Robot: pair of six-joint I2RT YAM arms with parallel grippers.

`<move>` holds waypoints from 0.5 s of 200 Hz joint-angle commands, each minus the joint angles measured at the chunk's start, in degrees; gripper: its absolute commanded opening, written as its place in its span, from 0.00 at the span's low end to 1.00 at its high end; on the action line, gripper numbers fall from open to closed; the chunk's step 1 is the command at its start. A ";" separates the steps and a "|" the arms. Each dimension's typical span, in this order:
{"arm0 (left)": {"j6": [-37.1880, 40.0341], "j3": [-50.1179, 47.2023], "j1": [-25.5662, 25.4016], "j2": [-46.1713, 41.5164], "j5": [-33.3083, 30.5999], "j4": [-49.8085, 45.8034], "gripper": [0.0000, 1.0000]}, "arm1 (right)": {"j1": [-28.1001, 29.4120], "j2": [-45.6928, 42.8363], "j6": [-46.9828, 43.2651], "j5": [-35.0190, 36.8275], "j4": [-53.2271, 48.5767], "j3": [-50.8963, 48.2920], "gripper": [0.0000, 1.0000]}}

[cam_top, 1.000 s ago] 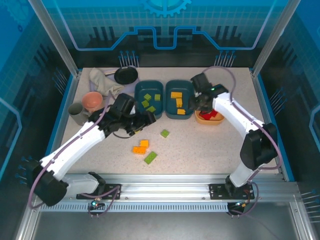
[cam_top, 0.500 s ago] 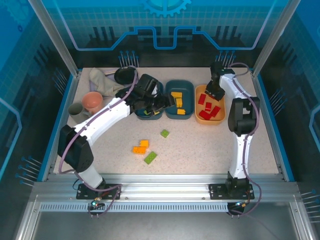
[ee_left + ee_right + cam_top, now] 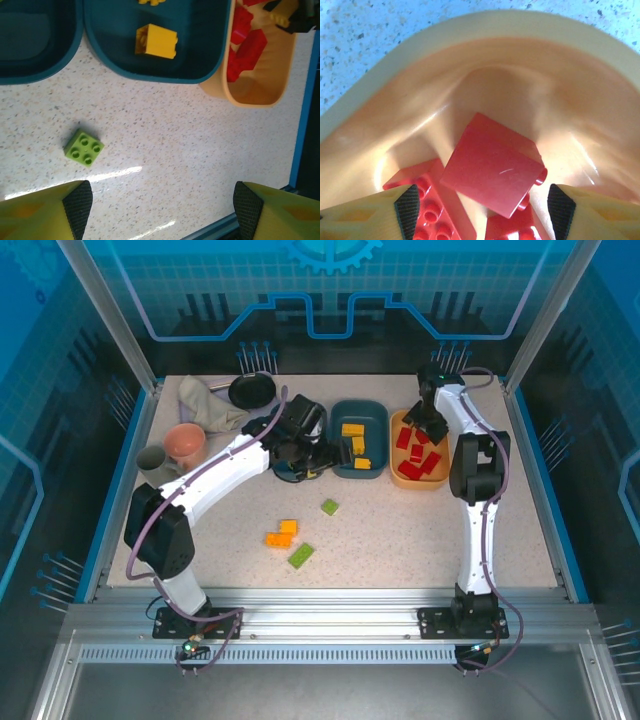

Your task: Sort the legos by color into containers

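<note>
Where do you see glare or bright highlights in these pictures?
Left wrist view: a bright glare streak on the table beside the green lego. Right wrist view: soft highlights on the yellow-orange tub wall, and a small glint on the red lego.

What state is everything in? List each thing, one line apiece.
Left tool: open, empty.
Right tool: open, over red bricks.
Yellow-orange tub: holds red bricks.
Middle teal tub: holds yellow bricks.
Green square brick: loose on table, studs up.
Orange bricks: loose on table.
Green oblong brick: loose on table.
</note>
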 commanded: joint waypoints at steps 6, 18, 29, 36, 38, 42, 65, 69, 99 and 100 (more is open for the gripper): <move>1.19 0.15 -0.54 1.42 -3.05 -5.45 0.78 | 2.67 -8.88 -1.25 0.41 -0.61 -0.34 0.72; -0.43 0.49 -0.44 2.96 -3.91 -7.98 0.78 | 4.52 -13.23 -3.30 1.30 1.00 -3.30 0.72; -2.70 0.81 -0.50 4.61 -4.07 -9.92 0.78 | 6.75 -18.78 -6.45 1.80 4.42 -8.39 0.72; -4.42 0.82 -0.52 5.61 -3.69 -10.48 0.78 | 8.44 -22.64 -9.04 1.90 7.07 -12.62 0.72; -4.97 0.82 -0.55 5.93 -3.54 -10.56 0.78 | 8.99 -23.84 -9.86 1.94 7.89 -13.56 0.72; -6.04 0.74 -0.54 6.42 -3.39 -10.75 0.77 | 10.25 -25.91 -11.54 1.93 9.67 -16.45 0.72; -12.61 2.08 -0.73 9.69 -3.64 -14.10 0.77 | 17.07 -39.79 -20.65 1.70 18.57 -33.43 0.72; -13.61 2.58 -0.73 10.40 -3.69 -14.85 0.77 | 18.61 -43.10 -22.36 1.16 20.48 -37.94 0.72; -21.74 3.48 -1.26 14.12 -1.31 -14.61 0.76 | 24.25 -61.77 -26.23 -6.64 29.14 -60.30 0.74; -22.02 3.51 -1.31 14.24 -1.28 -14.51 0.76 | 24.27 -62.31 -26.22 -7.13 29.24 -60.86 0.74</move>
